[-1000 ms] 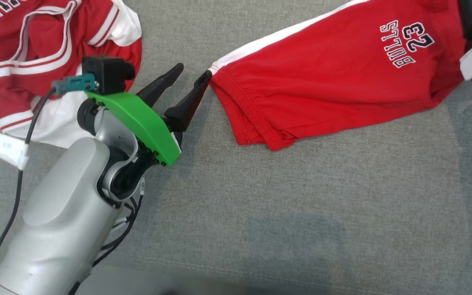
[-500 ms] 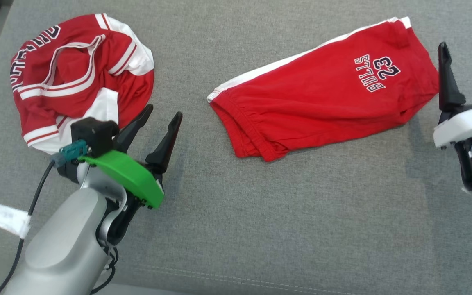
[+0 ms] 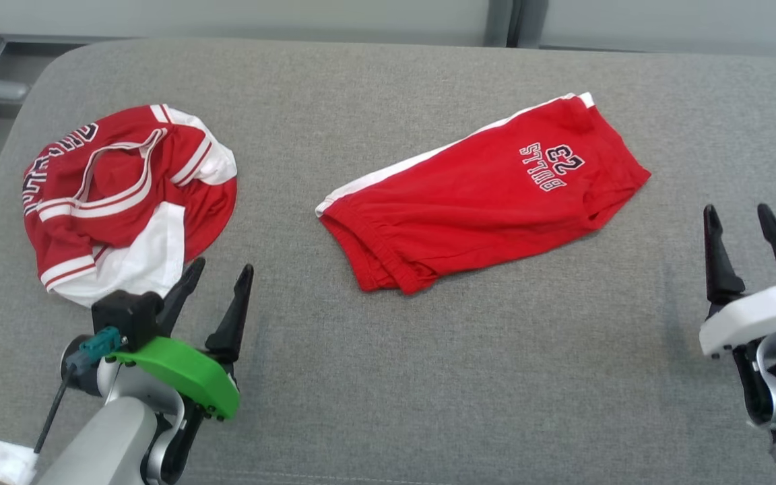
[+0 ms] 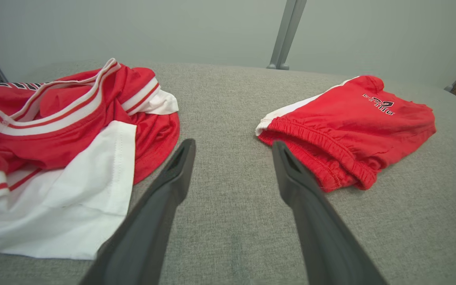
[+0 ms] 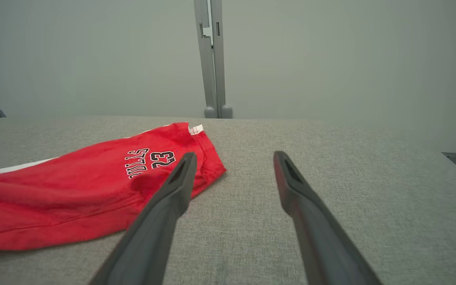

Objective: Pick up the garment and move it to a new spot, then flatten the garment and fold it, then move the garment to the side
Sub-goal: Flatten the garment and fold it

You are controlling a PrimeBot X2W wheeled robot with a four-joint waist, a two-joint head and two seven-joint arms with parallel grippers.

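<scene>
Lying folded near the middle of the grey cushion (image 3: pixel 428 377), the red shorts (image 3: pixel 482 195) touch neither gripper. A crumpled red-and-white jersey (image 3: pixel 125 202) sits well apart to their left. The left gripper (image 3: pixel 223 266) is just beside the jersey, fingers spread and empty. The right gripper (image 3: pixel 736 210), likewise spread and empty, is near the shorts' right end.
</scene>
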